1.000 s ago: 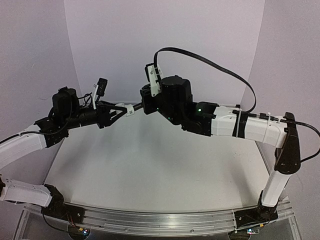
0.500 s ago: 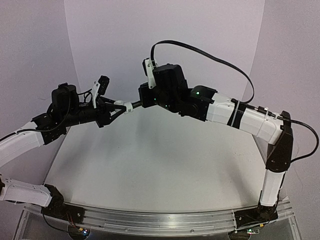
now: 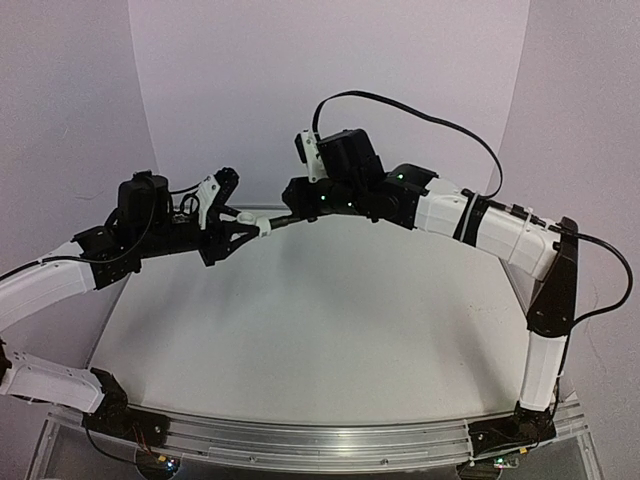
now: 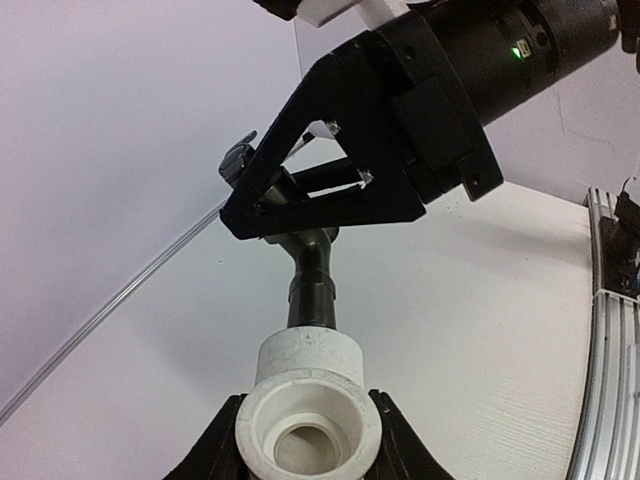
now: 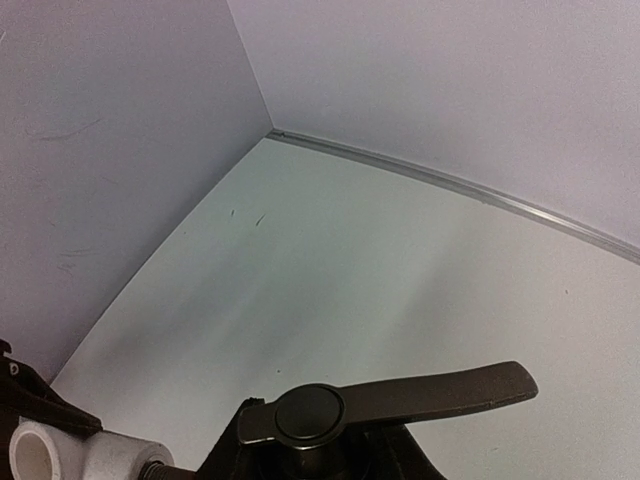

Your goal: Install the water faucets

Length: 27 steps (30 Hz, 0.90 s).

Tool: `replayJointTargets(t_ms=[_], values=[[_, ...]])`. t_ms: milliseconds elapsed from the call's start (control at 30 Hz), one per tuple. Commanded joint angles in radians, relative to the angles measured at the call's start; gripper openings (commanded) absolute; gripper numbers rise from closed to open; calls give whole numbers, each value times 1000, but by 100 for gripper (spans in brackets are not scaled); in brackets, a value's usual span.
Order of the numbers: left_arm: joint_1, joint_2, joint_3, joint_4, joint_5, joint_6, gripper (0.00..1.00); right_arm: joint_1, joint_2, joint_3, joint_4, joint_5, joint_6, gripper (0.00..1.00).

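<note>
Both arms meet in mid-air above the back of the table. My left gripper is shut on the stubby white fitting, which fills the bottom of the left wrist view with its open end facing the camera. The black tap runs from the fitting's far end into my right gripper, which is shut on the tap body. In the right wrist view the tap's lever handle lies flat across the bottom, and the white fitting shows at the lower left with the tap's thread entering it.
The white table lies below both arms. A flat pale wall rises behind it, meeting the table at a metal strip. A metal rail runs along the near edge. A black cable arches over the right arm.
Both wrists have rotated and shifted: the right gripper has turned about the tap's axis, and the left gripper has moved slightly right and lower. The tap and fitting stay joined between them.
</note>
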<state>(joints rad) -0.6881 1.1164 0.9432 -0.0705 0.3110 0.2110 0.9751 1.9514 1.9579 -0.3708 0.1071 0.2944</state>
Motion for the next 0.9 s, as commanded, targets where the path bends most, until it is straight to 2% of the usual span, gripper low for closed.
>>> replayJointTargets(t_ms=[0,367,667,867], values=[[-63,44,80,9,52,120,0,41,-3,78,115,-322,124,0],[-109,73,111,-79,-20,275,0,-10,17,114,66,-467,206,0],[-161,144,189,-246,-121,434,0,-40,81,226,-64,-558,236,0],[-185,152,172,-250,-143,496,0,-69,94,233,-76,-642,264,0]])
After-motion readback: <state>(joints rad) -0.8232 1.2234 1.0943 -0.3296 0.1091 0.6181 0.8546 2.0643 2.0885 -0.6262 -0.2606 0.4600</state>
